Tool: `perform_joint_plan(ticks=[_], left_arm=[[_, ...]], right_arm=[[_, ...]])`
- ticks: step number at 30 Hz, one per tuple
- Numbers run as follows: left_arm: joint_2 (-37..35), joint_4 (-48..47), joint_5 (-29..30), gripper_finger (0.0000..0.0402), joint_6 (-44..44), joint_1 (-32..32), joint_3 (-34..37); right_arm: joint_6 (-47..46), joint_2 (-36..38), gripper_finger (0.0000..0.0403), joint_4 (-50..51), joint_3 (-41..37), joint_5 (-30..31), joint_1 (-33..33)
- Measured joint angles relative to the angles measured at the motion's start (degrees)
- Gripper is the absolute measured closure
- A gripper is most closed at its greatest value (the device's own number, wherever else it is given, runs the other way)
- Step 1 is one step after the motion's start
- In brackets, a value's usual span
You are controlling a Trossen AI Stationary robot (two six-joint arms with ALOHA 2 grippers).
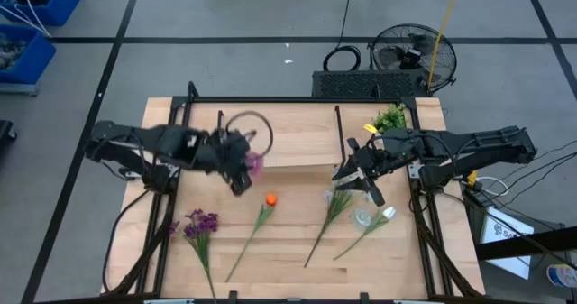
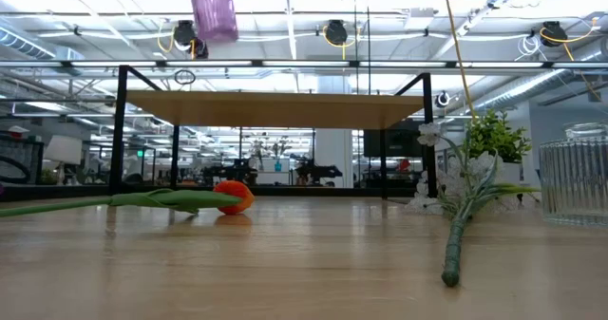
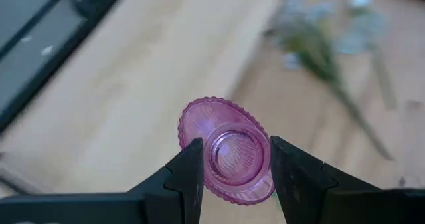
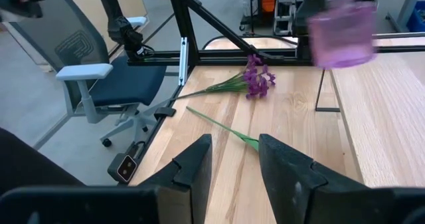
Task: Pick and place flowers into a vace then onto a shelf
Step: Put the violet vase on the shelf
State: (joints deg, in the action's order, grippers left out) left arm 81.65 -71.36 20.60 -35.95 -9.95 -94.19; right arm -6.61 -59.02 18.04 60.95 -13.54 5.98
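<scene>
My left gripper point(image 1: 242, 170) is shut on a ribbed purple glass vase point(image 1: 254, 163), held high over the table in front of the shelf point(image 1: 297, 133); the low view shows the vase point(image 2: 213, 9) near the top of the picture. The flowers lie flat on the table: purple cluster point(image 1: 200, 223), orange tulip point(image 1: 270, 199), pale spray point(image 1: 338, 200), white bud point(image 1: 388, 214). My right gripper point(image 1: 359, 176) is open above the spray's head and touches nothing; its wrist view shows the open fingers point(image 4: 229, 159) and the purple cluster point(image 4: 255, 81) beyond. My left gripper point(image 3: 236, 164) pinches the purple vase between its two fingers, one on each side of the round upper end point(image 3: 211, 159) that faces the wrist camera. The fingers come from above, slanting down. The vase hangs below them, lifted clear of the table and about upright.
A clear ribbed glass point(image 2: 575, 173) stands near the white bud on the table's right. A small leafy potted plant point(image 1: 389, 119) sits at the far right corner by the shelf's black leg point(image 2: 427, 135). Bare wood shows between the tulip and the spray.
</scene>
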Motion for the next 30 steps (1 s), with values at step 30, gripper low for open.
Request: perform_joint_plan(ticks=[30], left_arm=[[6.4,-2.3,-12.1,0.023,24.4,20.4,2.2]], right_arm=[[0.0,0.0,0.0287,0.0,0.0,0.0,0.0]])
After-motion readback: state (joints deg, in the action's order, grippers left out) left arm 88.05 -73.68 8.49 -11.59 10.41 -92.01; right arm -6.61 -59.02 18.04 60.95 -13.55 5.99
